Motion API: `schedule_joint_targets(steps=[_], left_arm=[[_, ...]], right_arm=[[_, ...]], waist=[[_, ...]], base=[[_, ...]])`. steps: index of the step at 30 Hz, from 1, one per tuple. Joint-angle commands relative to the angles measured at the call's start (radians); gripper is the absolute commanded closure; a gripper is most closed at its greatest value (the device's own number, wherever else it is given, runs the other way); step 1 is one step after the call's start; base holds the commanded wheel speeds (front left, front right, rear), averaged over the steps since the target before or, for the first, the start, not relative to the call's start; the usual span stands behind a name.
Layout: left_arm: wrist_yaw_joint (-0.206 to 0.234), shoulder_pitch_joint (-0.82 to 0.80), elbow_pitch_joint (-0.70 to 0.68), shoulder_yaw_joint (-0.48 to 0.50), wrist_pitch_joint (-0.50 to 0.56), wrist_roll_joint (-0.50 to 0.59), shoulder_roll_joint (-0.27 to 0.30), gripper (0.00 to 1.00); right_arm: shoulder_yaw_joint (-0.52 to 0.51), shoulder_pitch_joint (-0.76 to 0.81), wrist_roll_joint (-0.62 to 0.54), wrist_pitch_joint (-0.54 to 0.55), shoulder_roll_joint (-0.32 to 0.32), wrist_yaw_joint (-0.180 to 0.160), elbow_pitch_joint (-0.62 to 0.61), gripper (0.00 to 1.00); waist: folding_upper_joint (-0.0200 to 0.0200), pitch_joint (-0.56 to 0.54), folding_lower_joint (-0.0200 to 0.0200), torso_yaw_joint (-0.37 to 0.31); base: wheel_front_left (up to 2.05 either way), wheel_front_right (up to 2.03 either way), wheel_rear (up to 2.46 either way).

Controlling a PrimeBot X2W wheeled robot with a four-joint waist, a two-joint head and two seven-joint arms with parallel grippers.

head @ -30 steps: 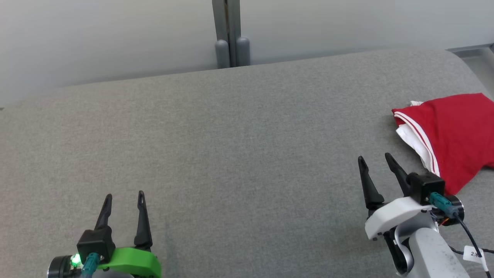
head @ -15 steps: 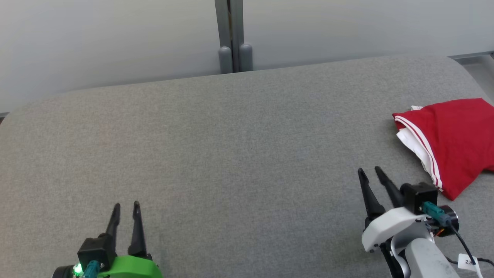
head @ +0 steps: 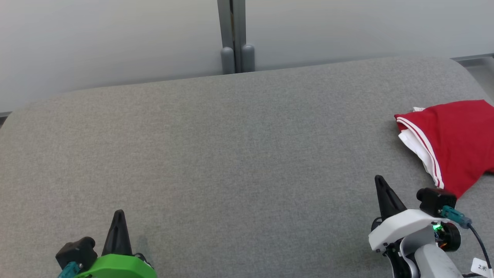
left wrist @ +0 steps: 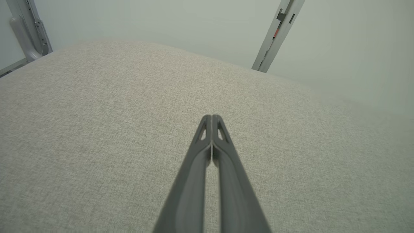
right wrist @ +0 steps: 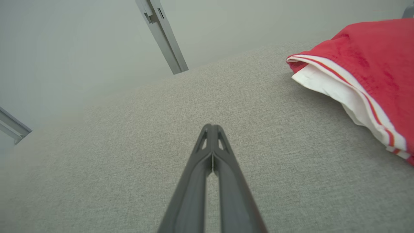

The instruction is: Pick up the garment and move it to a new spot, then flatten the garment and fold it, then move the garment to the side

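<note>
The garment [head: 453, 141] is red with white, red-striped trim and lies folded at the right edge of the grey padded table [head: 231, 154]; the right wrist view has the garment [right wrist: 365, 71] at its upper right. My right gripper [head: 379, 180] hovers to its lower left, apart from it, fingertips pressed together on nothing, as my right gripper [right wrist: 212, 127] also appears in its wrist view. At the lower left, far from the cloth, my left gripper [head: 119, 213] is shut and empty; my left gripper [left wrist: 212, 117] points over bare fabric in the left wrist view.
A grey upright post [head: 233, 36] stands behind the table's far edge against a pale wall. The table's rounded far corners show at left and right. Bare grey surface stretches between the two grippers.
Both grippers went from open to shut on nothing and drew back toward the near edge. The garment stayed put; the head camera shifted slightly.
</note>
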Motion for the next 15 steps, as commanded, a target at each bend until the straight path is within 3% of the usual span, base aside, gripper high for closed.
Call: schedule_joint_targets(steps=[1, 15], left_arm=[[-0.006, -0.03, -0.018, 0.007, 0.007, -0.042, 0.004, 1.0], [-0.015, -0.049, -0.037, 0.031, 0.069, -0.289, 0.005, 1.0]], right_arm=[[-0.006, -0.011, 0.042, 0.007, -0.004, 0.0, -0.025, 1.0], [-0.029, 0.009, 0.29, 0.068, -0.005, 0.0, -0.069, 1.0]], waist=[[0.0, 0.0, 0.0, 0.001], [0.0, -0.003, 0.0, 0.009]], base=[[0.0, 0.0, 0.0], [0.0, 0.0, 0.0]])
